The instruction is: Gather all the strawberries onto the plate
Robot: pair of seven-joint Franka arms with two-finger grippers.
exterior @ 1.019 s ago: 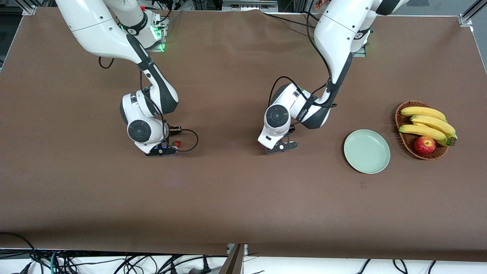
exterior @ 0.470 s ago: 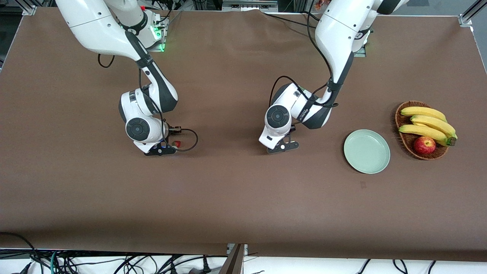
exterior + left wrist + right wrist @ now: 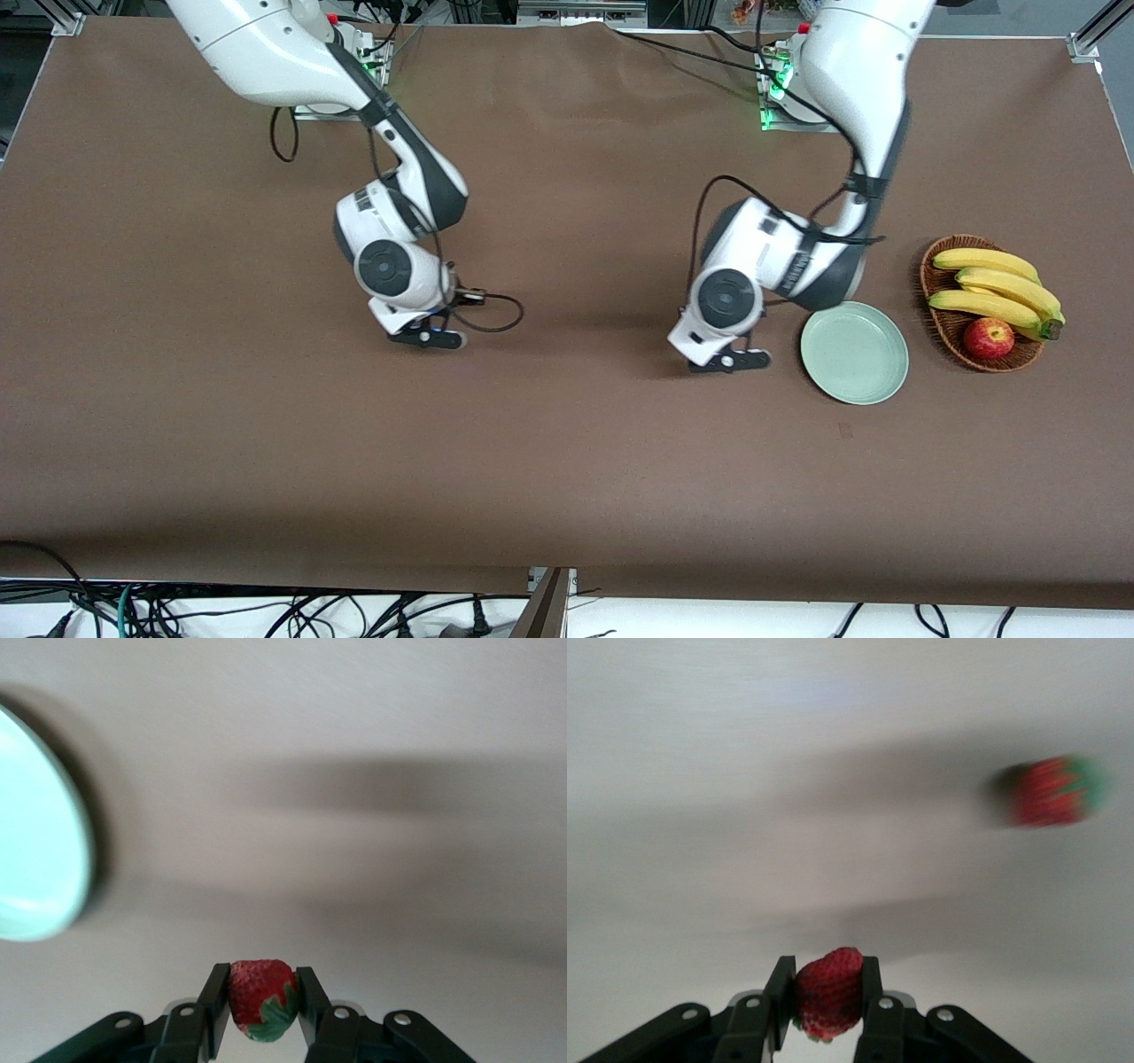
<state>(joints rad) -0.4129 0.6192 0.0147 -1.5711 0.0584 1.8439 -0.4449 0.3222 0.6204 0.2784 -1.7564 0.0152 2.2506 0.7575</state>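
Strawberries ride in both claws: our left gripper (image 3: 260, 1010) pinches one strawberry (image 3: 260, 996) beside the mint plate's (image 3: 873, 388) rim, our right gripper (image 3: 826, 1001) another (image 3: 829, 990) mid-table. A third, blurred berry (image 3: 1050, 790) seemingly lies on the table. Next our left gripper carries to the plate, then releases; our right releases mid-table.

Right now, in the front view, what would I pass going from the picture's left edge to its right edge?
right gripper → left gripper → plate → basket with the bananas and the apple.
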